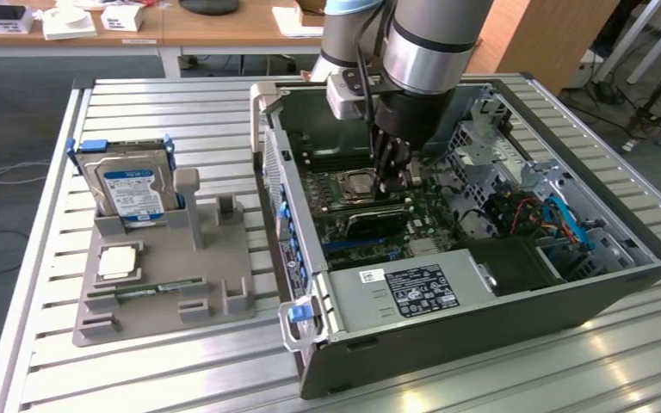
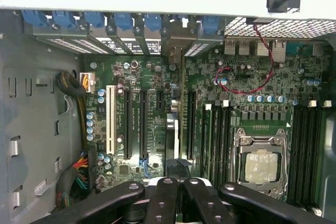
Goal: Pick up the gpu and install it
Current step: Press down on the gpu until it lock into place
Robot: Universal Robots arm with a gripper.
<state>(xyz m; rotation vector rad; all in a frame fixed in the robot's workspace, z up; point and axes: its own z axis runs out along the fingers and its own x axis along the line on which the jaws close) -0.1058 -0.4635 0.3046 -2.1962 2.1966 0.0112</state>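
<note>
Gripper [image 2: 177, 178] is sitting inside the open PC case [image 1: 480, 323], fingers [image 2: 157, 203] fully shut but not holding the gpu [image 2: 173, 129]. We're seeing the card standing on edge in a motherboard [image 2: 149, 77] slot, just beside the CPU socket [image 2: 261, 163] on its near side, bracket end toward the exterior view's left.

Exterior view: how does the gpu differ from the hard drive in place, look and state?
The gpu stands on edge inside the open case; the hard drive stands in the gray holder outside it. The gpu is dark; the hard drive is silver with a blue-white label. The gripper is shut but empty; the gpu and the hard drive both stand ungripped. Both stand on edge.
</note>
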